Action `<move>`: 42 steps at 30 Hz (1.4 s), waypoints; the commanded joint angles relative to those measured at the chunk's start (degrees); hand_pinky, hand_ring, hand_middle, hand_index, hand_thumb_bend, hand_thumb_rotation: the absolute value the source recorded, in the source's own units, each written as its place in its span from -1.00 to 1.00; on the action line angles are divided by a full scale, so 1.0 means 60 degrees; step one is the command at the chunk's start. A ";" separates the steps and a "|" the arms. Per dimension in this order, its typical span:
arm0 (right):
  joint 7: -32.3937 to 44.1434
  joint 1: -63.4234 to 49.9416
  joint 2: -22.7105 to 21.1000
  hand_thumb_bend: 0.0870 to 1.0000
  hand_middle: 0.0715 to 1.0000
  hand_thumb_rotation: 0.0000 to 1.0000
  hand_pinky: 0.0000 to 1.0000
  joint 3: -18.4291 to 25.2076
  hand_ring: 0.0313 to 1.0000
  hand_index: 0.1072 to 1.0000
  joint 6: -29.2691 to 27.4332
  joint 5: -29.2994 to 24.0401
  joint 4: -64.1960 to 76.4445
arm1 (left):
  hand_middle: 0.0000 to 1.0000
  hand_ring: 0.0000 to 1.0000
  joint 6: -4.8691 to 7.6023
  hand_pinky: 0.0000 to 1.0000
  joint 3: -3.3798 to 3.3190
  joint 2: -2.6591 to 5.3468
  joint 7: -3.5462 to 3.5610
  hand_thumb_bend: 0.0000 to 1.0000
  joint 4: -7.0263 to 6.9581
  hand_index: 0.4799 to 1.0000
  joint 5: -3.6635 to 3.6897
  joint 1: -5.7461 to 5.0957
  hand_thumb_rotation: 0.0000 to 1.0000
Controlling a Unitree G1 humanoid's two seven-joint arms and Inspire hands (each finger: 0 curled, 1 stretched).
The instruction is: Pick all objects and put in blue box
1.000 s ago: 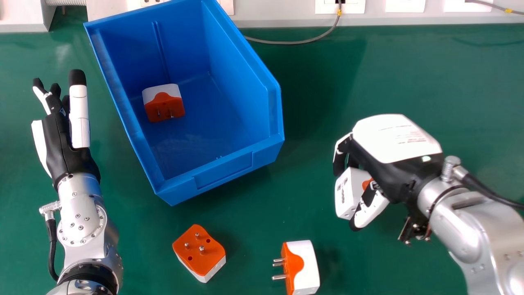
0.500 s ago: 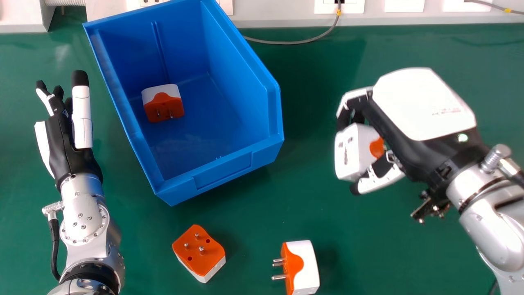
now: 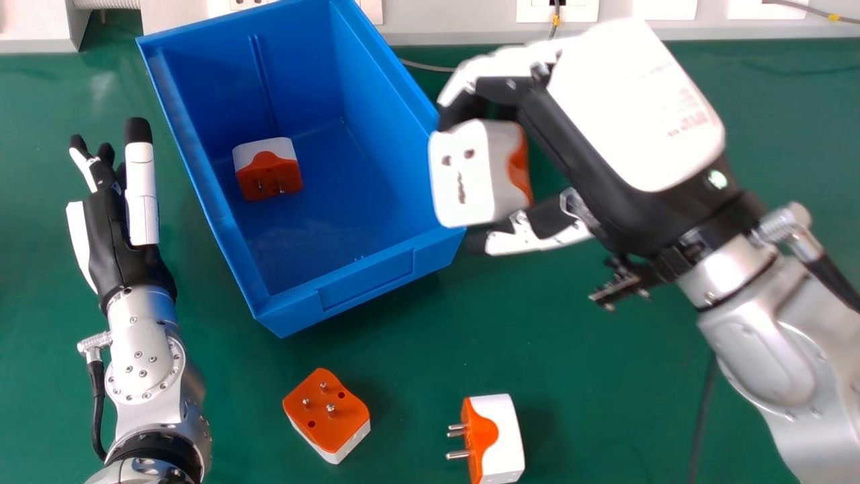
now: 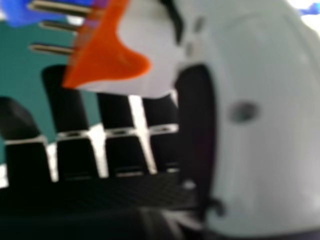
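My right hand [image 3: 557, 134] is at the blue box's right side in the head view, its fingers and thumb curled round a white and orange plug adapter [image 3: 470, 171]. In the right hand view that adapter [image 4: 107, 55], metal pins showing, sits between the fingers and thumb of my right hand [image 4: 195, 115]. Inside the blue box [image 3: 366, 272] lies another adapter [image 3: 269, 171]. Two more rest on the table: an orange-faced one [image 3: 326, 413] with pins up, and one on its side [image 3: 497, 437]. At far left, my left hand [image 3: 117, 228] is open with straight fingers.
The green table [image 3: 605, 403] runs back to a pale wall strip with sockets [image 3: 557, 10]. A grey cable [image 3: 430, 67] lies behind the box. The box's right wall stands close beside the held adapter.
My right hand has risen and then swung left toward the box with the adapter held. The left hand has shifted slightly right. The other adapters stayed put.
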State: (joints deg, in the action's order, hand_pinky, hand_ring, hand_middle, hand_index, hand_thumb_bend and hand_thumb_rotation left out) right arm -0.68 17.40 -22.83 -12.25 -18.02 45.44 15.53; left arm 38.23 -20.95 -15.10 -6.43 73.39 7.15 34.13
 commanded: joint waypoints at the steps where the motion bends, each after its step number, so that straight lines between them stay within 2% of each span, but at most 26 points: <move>1: -0.0519 0.0951 0.0272 -0.06 -0.10 -1.00 -0.68 -0.0122 -0.20 -0.21 -0.0128 0.0323 -0.0262 | 1.00 0.96 0.0132 0.87 0.0088 -0.0028 -0.0068 0.95 -0.0069 0.99 -0.0124 0.0200 0.80; 4: -0.0607 0.1580 0.0511 -0.06 -0.10 -1.00 -0.68 -0.0332 -0.20 -0.20 -0.0053 0.0694 -0.0601 | 1.00 0.96 0.0151 0.87 0.0089 -0.0019 -0.0061 0.94 -0.0072 0.99 -0.0123 0.0194 0.80; 6: -0.0718 0.1960 0.0650 -0.05 -0.10 -1.00 -0.69 -0.0447 -0.19 -0.27 -0.0055 0.0898 -0.0818 | 1.00 0.96 0.0165 0.87 0.0074 -0.0011 -0.0029 0.94 -0.0072 0.99 -0.0099 0.0193 0.80; 7: -0.0849 0.2178 0.0726 -0.05 -0.10 -1.00 -0.71 -0.0518 -0.19 -0.35 -0.0064 0.1038 -0.0966 | 1.00 0.96 0.0167 0.87 0.0057 -0.0009 0.0013 0.94 -0.0070 0.99 -0.0073 0.0197 0.80; 9: -0.1274 0.2785 0.0940 -0.05 -0.10 -1.00 -0.71 -0.0743 -0.19 -0.35 -0.0073 0.1425 -0.1510 | 1.00 0.96 0.0187 0.87 -0.0011 0.0011 0.0151 0.94 -0.0068 0.99 0.0015 0.0208 0.80; 10: -0.1423 0.2982 0.1014 -0.03 -0.11 -1.00 -0.73 -0.0820 -0.30 -0.42 -0.0069 0.1540 -0.1717 | 1.00 0.96 0.0193 0.87 -0.0036 0.0017 0.0199 0.94 -0.0067 0.99 0.0041 0.0211 0.80; 11: -0.1557 0.3241 0.1122 -0.03 -0.11 -1.00 -0.73 -0.0909 -0.30 -0.42 -0.0042 0.1627 -0.2056 | 1.00 0.96 0.0206 0.87 -0.0052 0.0025 0.0236 0.94 -0.0067 0.99 0.0057 0.0206 0.80; 14: -0.1753 0.4089 0.1419 -0.01 -0.12 -1.00 -0.76 -0.1105 -0.47 -0.50 -0.0181 0.1300 -0.3523 | 1.00 0.96 0.0209 0.88 -0.0088 0.0031 0.0312 0.94 -0.0058 0.99 0.0086 0.0190 0.80; 16: -0.1964 0.4694 0.1579 -0.01 -0.12 -1.00 -0.76 -0.1220 -0.47 -0.50 -0.0383 0.1072 -0.4708 | 1.00 0.96 0.0180 0.88 -0.0108 0.0021 0.0326 0.94 -0.0039 0.99 0.0090 0.0188 0.80; 19: -0.2688 0.5679 0.1720 -0.01 -0.12 -1.00 -0.75 -0.1518 -0.51 -0.43 -0.0777 0.1182 -0.6651 | 1.00 0.97 0.0139 0.88 -0.0098 0.0004 0.0257 0.94 -0.0021 0.99 0.0032 0.0195 0.80; 23: -0.4364 0.6867 0.1984 -0.01 -0.12 -1.00 -0.75 -0.2252 -0.51 -0.43 -0.1064 0.1765 -0.9303 | 1.00 0.97 0.0121 0.88 -0.0093 -0.0007 0.0216 0.94 -0.0021 0.99 -0.0004 0.0181 0.80; 24: -0.4813 0.7118 0.2067 -0.03 -0.13 -1.00 -0.69 -0.2464 -0.48 -0.35 -0.1105 0.1908 -0.9924 | 1.00 0.97 0.0110 0.88 -0.0097 -0.0014 0.0218 0.93 -0.0017 0.99 -0.0002 0.0179 0.81; 26: -0.5630 0.7525 0.2238 -0.05 -0.09 -1.00 -0.62 -0.2826 -0.40 -0.32 -0.1184 0.2100 -1.0982 | 1.00 0.97 0.0083 0.89 -0.0103 -0.0030 0.0211 0.93 -0.0009 0.99 -0.0003 0.0178 0.81; 30: -0.6768 0.8117 0.2604 -0.06 -0.08 -1.00 -0.56 -0.3414 -0.34 -0.27 -0.1157 0.2327 -1.2579 | 1.00 0.97 0.0054 0.89 -0.0065 -0.0053 0.0109 0.92 0.0000 0.99 -0.0062 0.0176 0.81; 34: -0.7421 0.8450 0.2906 -0.07 -0.07 -1.00 -0.52 -0.3938 -0.30 -0.21 -0.0974 0.2392 -1.3658 | 1.00 0.97 0.0064 0.89 0.0001 -0.0062 0.0000 0.92 -0.0008 0.99 -0.0135 0.0168 0.81; 42: -0.7697 0.8659 0.3100 -0.09 -0.08 -1.00 -0.44 -0.4510 -0.22 -0.11 -0.0662 0.2378 -1.4462 | 1.00 0.97 0.0086 0.88 0.0028 -0.0090 -0.0009 0.92 -0.0009 0.99 -0.0155 0.0153 0.81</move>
State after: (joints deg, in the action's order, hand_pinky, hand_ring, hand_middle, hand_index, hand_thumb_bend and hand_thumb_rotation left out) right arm -45.14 66.36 -4.27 -39.22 -22.53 60.62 -71.64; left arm 38.03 -21.12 -14.83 -6.34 73.67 6.78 34.31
